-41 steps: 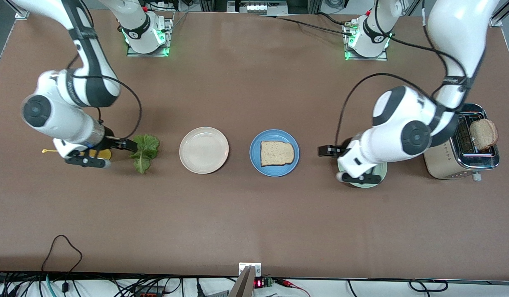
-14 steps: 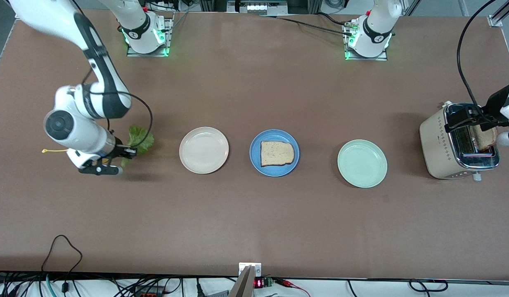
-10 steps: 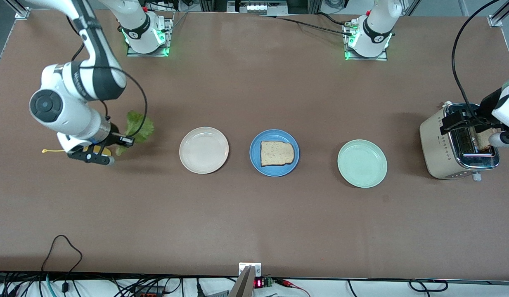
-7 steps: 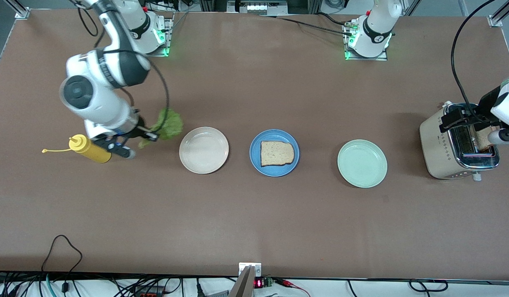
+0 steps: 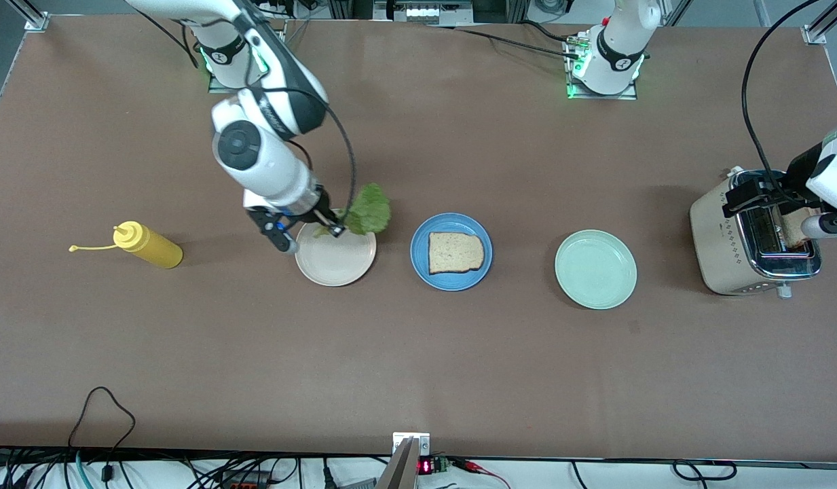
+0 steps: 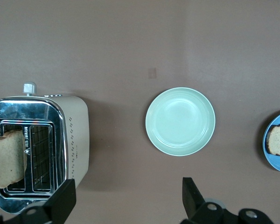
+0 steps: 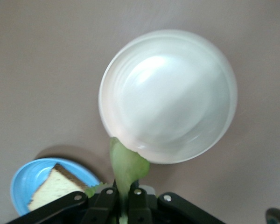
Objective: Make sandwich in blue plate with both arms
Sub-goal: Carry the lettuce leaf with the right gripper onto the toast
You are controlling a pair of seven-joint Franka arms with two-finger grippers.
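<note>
Front view of a brown tabletop (image 5: 418, 353) bearing three plates in a row. The blue plate (image 5: 451, 252) lies in the middle and carries one bread slice (image 5: 456, 252), flat and uncovered. The cream-white plate (image 5: 335, 255) lies beside it toward the right arm's end of the tabletop; the pale green plate (image 5: 595, 269) lies beside it toward the left arm's end. A yellow squeeze bottle (image 5: 146, 245) lies on its side well apart from the plates, at the right arm's end. The right end effector (image 5: 333, 227) is up in the air over the rim of the cream-white plate, its fingers clamped on the stem end of a ruffled green lettuce leaf (image 5: 368, 209); the leaf hangs over the gap between the cream-white plate and the blue plate. In the right wrist view the leaf (image 7: 126, 168) rises from between the pinched fingers, with the cream-white plate (image 7: 168, 95) and a part of the blue plate (image 7: 25, 179) below. The left end effector (image 5: 771, 204) is over a cream toaster (image 5: 727, 238) at the left arm's end, fingers spread wide and gripping nothing. A second bread slice (image 6: 8, 158) stands in one toaster slot. In the left wrist view the two finger tips (image 6: 63, 200) frame the tabletop between the toaster (image 6: 74, 135) and the green plate (image 6: 180, 121).
</note>
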